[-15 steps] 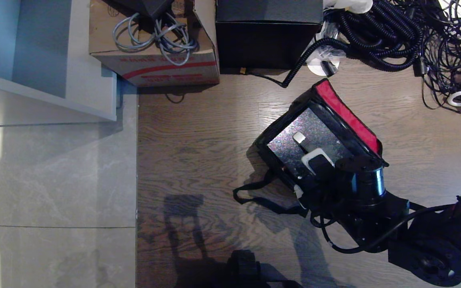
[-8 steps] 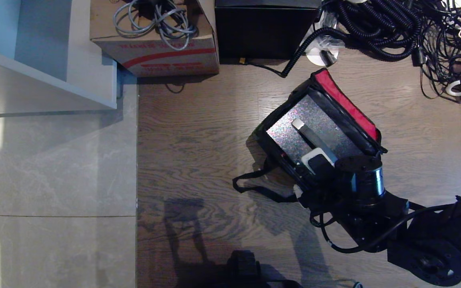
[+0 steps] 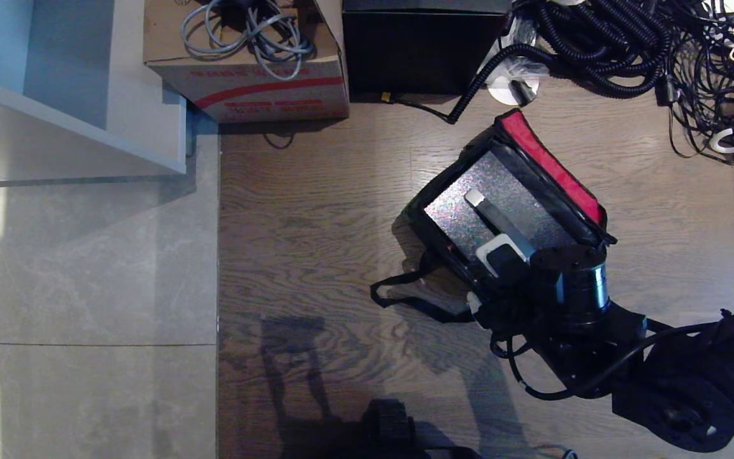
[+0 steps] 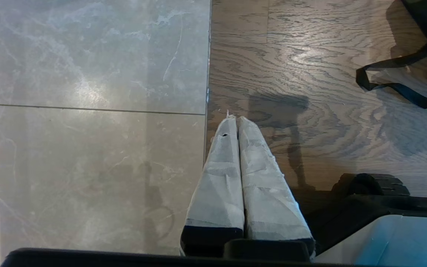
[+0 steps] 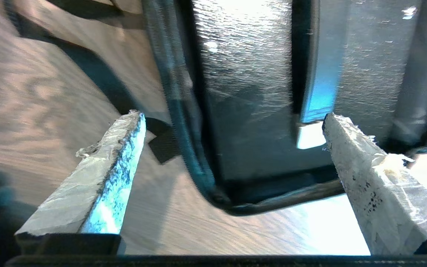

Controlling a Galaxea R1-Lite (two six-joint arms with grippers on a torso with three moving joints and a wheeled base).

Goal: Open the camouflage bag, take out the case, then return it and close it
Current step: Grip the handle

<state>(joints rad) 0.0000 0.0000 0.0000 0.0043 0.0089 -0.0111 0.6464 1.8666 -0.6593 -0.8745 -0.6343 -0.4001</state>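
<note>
The camouflage bag (image 3: 419, 222) lies open on the wooden floor, its red flap lining (image 3: 552, 172) folded back on the far side. Inside it lies the case (image 3: 462, 213), speckled and glittery, with a bar handle (image 3: 501, 223) that has silver ends. My right gripper (image 3: 487, 277) hovers over the bag's near end, open wide and holding nothing. In the right wrist view the gripper (image 5: 232, 118) straddles the bag's rim (image 5: 176, 111) and the case (image 5: 243, 74); one fingertip (image 5: 332, 126) is beside the handle's silver end (image 5: 310, 135). My left gripper (image 4: 235, 120) is parked over the floor, shut and empty.
The bag's black shoulder strap (image 3: 405, 299) trails over the floor to its left. Behind the bag stand a black cube box (image 3: 418, 57) and a cardboard box (image 3: 246, 89) of grey cables. A tangle of black cables (image 3: 628, 51) fills the back right. A pale cabinet (image 3: 86, 95) stands at left.
The whole picture slid up a little early on, so the camera moved. The right gripper stays open over the bag's near end, shifted only slightly. The case has not moved in the bag.
</note>
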